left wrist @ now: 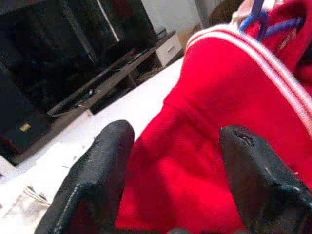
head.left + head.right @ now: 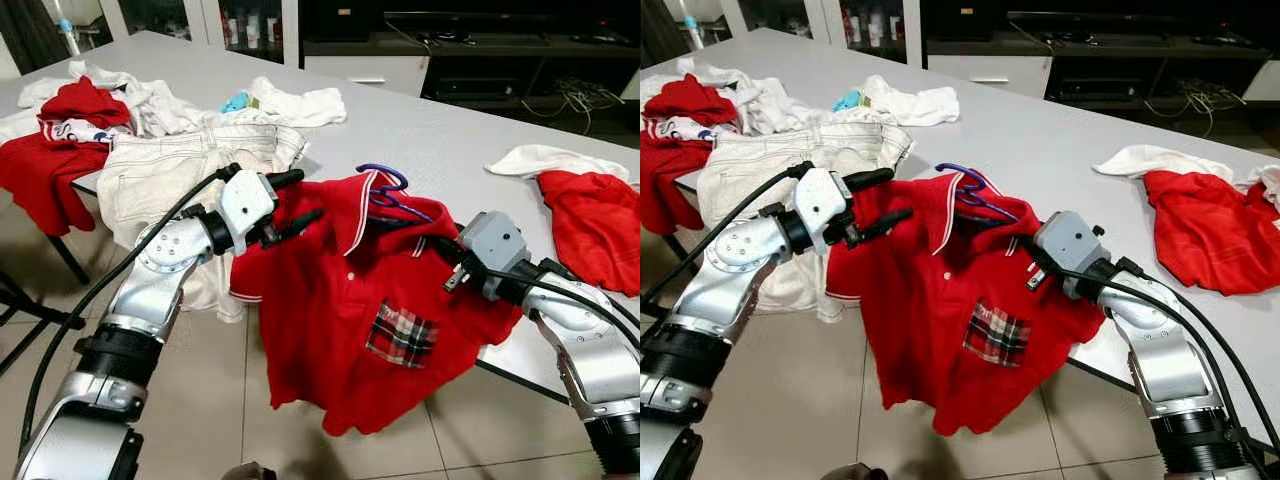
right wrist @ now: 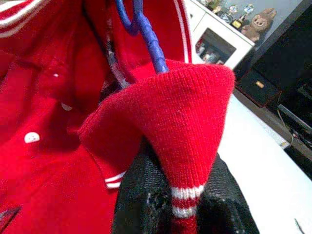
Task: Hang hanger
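Two grippers share one red polo shirt, held out over the floor just off the near edge of the grey table. The shirt hangs front-out, its plaid pocket low toward five o'clock, and a blue hanger sits inside the collar with its hook poking up at twelve o'clock.

From the right gripper, the hanger lies close by toward ten o'clock; its long axis runs roughly nine to three, shoulder to shoulder across the shirt. That gripper is the nearer of the two to the hanger. Its wrist view shows the fingers closed on a fold of the ribbed collar, with the blue hanger arm passing just above the pinch. The right forearm comes up from the five o'clock corner, elbow bent, wrist turned inward.

The left gripper reaches in from nine o'clock, forearm rising from the seven o'clock corner. Its fingers are spread wide astride the shirt's shoulder, one above and one below, not pinching it as far as I can judge.

Farther back, heaps of white and red laundry lie at ten o'clock, and another red garment at two o'clock.
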